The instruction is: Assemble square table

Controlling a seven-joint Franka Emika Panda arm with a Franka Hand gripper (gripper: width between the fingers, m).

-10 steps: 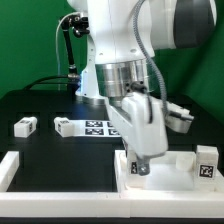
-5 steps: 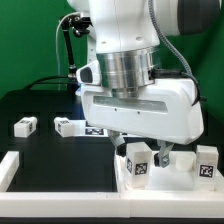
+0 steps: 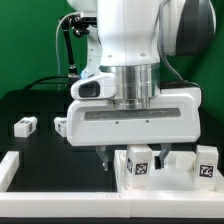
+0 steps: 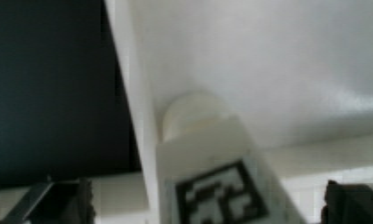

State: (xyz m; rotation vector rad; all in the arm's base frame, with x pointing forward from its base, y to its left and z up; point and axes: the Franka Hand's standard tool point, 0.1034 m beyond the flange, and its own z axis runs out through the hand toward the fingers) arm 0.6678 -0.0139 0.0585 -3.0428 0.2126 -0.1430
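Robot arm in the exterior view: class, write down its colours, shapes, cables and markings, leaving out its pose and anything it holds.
The arm has glossy white rounded shells and a ribbed silver-grey wrist ring. The gripper is a wide white box with a grey front strip and dark fingers. Black cables show behind it. No markings are legible.

The square table (image 3: 176, 176) and its leg (image 3: 139, 162) are seen as smooth white plastic, the surface (image 3: 45, 150) as matt black.
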